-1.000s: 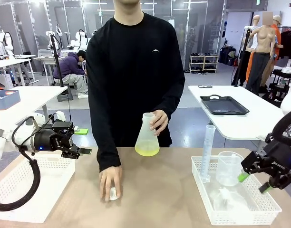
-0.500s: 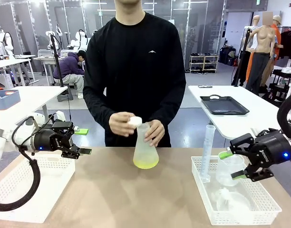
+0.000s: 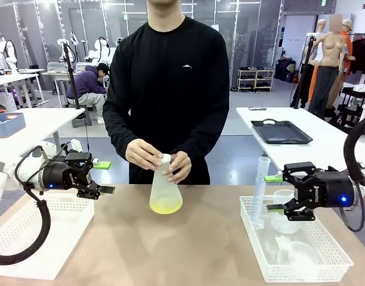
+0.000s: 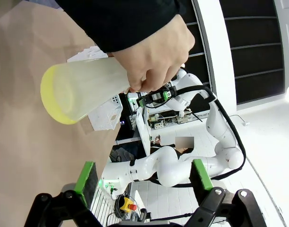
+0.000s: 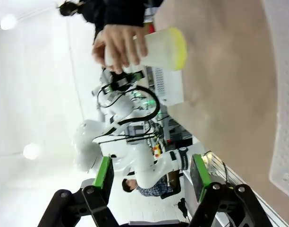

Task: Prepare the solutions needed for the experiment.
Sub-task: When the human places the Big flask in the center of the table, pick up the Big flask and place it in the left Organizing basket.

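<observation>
left gripper (image 3: 105, 177): jaws spread wide with nothing between them, as its own wrist view (image 4: 143, 176) also shows; it hangs over the far inner corner of the left basket, fingers pointing at the table's middle.
right gripper (image 3: 273, 192): jaws well apart and empty, seen too from its wrist (image 5: 151, 175); it hangs over the right basket, fingers pointing at the table's middle, one above the other.
grippers counted: two, neither holding anything.
flask (image 3: 166, 187): one, conical, translucent, at the middle of the table near its far edge, well apart from both grippers; whether its base touches the table I cannot tell.
solution (image 3: 166, 207): one shallow pale yellow-green layer in the flask's bottom, also visible from the wrists (image 4: 51, 97) (image 5: 179, 47).
hands: two, both the person's, one hand (image 3: 144, 155) and the other hand (image 3: 178, 167) closed around the flask's neck, covering its mouth.
table (image 3: 200, 250): one, brown.
baskets: two, white and perforated, the left basket (image 3: 27, 238) and the right basket (image 3: 325, 265), at opposite ends of the table.
cylinder (image 3: 260, 187): one, clear, upright in the right basket's far-centre corner.
beaker (image 3: 285, 221): one, clear, upright in the right basket, just behind the right gripper.
</observation>
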Controlling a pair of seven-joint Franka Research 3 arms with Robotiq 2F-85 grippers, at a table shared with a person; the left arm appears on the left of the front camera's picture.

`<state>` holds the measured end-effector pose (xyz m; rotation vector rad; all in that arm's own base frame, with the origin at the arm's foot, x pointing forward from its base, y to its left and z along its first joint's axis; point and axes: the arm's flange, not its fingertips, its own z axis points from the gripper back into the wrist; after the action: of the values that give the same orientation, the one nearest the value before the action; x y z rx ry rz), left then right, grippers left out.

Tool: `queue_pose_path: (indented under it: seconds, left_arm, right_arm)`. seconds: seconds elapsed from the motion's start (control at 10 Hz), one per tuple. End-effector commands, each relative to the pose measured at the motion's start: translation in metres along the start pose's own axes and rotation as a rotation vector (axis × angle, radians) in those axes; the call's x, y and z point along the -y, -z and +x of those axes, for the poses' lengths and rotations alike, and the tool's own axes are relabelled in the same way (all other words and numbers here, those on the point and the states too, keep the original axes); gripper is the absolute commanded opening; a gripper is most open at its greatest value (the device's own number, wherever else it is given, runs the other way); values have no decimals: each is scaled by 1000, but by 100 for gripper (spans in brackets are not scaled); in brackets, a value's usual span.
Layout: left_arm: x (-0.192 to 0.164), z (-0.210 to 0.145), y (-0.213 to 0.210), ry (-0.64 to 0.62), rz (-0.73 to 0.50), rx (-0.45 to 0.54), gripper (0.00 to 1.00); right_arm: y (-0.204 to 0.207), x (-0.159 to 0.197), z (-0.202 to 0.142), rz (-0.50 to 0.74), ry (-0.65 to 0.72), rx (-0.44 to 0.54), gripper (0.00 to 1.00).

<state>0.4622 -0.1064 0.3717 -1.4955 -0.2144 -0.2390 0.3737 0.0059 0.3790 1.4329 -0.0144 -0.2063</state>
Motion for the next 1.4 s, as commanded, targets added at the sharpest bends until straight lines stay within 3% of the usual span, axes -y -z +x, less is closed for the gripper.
queue_pose_path:
  seconds: [0.0,0.4,0.6,0.7,1.3]
  left_arm:
    - [0,2,0,6,-4,-3,100]
    - [0,2,0,6,-4,-3,100]
    - [0,2,0,6,-4,-3,100]
    - [0,2,0,6,-4,-3,100]
    - [0,2,0,6,-4,-3,100]
  right_arm:
    - [7,10,10,78,-95,-61,82]
    - [9,11,11,180,-93,-101,82]
    - [8,7,10,124,-111,-148,82]
    - [9,9,7,143,-68,-109,82]
    - [9,9,7,143,-68,-109,82]
